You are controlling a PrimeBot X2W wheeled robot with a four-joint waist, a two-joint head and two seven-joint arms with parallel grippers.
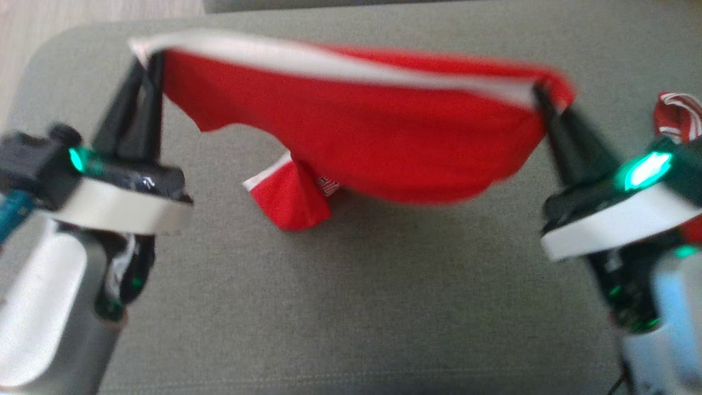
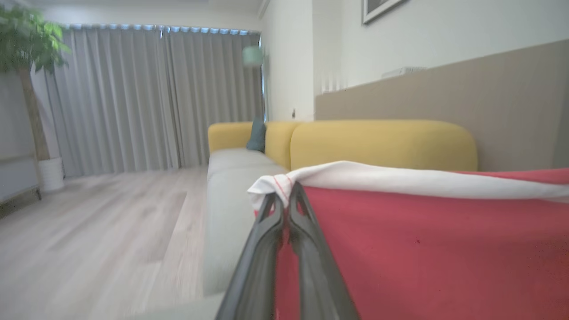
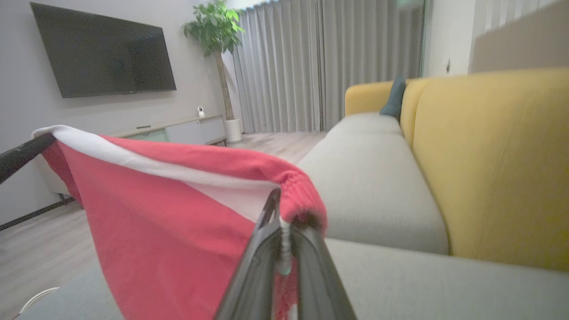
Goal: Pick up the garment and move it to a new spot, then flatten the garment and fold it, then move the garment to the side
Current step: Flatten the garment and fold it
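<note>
A red garment (image 1: 362, 126) with a white band hangs stretched between my two grippers above the grey sofa seat (image 1: 351, 296). My left gripper (image 1: 151, 55) is shut on its left corner, where the white edge bunches over the fingertips (image 2: 284, 195). My right gripper (image 1: 540, 93) is shut on its right corner, at the gathered red hem (image 3: 295, 195). The cloth (image 2: 422, 249) sags in the middle, and a folded red and white part (image 1: 290, 197) touches the seat. The other arm's dark finger (image 3: 22, 153) holds the far corner in the right wrist view.
Another red and white cloth (image 1: 680, 118) lies at the seat's right edge, behind my right wrist. A yellow backrest (image 3: 493, 164) runs along the sofa with a dark cushion (image 3: 393, 100). Wooden floor (image 2: 89, 231), a plant (image 3: 215, 31), curtains and a wall television (image 3: 102, 51) lie beyond.
</note>
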